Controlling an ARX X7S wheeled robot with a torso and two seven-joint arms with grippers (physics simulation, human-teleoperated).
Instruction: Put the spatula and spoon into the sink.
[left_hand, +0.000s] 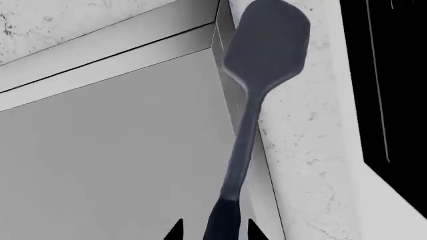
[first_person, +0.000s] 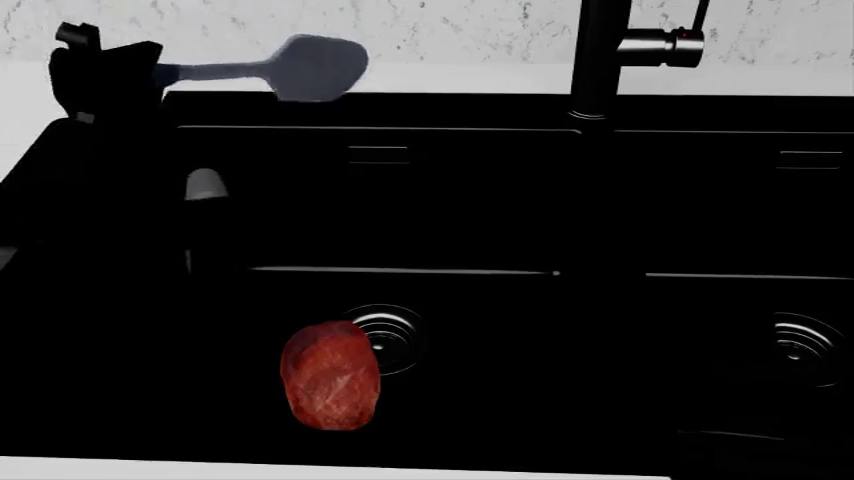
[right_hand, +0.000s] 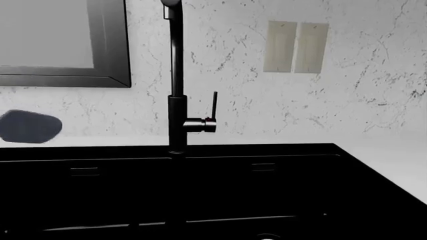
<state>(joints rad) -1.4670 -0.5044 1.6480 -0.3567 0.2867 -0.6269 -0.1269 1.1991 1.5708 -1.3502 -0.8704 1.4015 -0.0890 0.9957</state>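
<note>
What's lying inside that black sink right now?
In the sink, a red lump sits in the left basin beside its drain. The spatula isn't inside; the left gripper holds it above the back rim. Dark corners are unreadable.

The left gripper (first_person: 134, 72) is sitting raised at the far left of the head view, its dark body pointing toward the right. Its 2 black fingertips (left_hand: 175, 231) are showing in the left wrist view, closed on either side of the narrow handle of the spatula (first_person: 287, 68), gripping it and holding it roughly level. The right arm is showing as a dark shape in the bottom right corner of the head view.
</note>
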